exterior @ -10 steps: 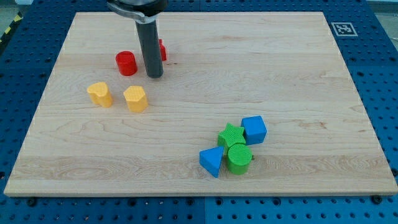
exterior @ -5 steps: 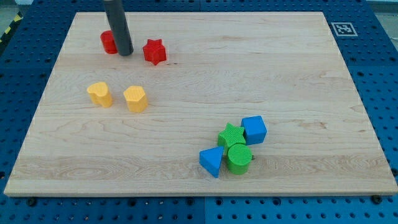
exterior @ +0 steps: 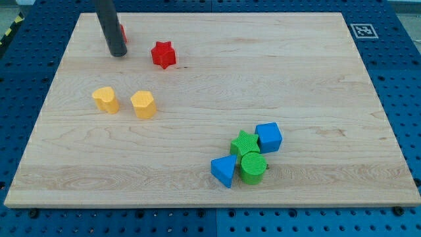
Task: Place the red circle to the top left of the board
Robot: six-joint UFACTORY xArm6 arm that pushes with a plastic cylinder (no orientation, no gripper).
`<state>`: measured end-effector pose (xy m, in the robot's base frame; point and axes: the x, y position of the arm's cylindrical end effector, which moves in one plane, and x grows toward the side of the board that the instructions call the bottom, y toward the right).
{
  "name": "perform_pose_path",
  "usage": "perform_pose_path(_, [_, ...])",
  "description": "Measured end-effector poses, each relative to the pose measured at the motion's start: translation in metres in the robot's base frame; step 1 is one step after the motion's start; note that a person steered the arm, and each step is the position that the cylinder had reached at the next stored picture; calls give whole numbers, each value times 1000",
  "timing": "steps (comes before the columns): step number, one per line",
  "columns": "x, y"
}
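Your end effector, a plain rod with no jaws, has shoved the red circle [exterior: 122, 33] up-left; it now peeks from behind my tip [exterior: 118, 54], nearly placed.

A pale, light-grained wooden board [exterior: 217, 105] fills most of the view, lying flat on a blue metal table [exterior: 408, 79] drilled with regular rows of small holes. A black-and-white square marker [exterior: 362, 30] sits at the board's top right corner (a strip of yellow-black hazard tape [exterior: 8, 31] shows at the view's top left). Light is even.
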<state>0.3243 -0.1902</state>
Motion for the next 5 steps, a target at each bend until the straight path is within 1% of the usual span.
perform_pose_path(1, [-13, -28])
perform_pose_path(2, [-47, -39])
perform_pose_path(5, [-51, -39])
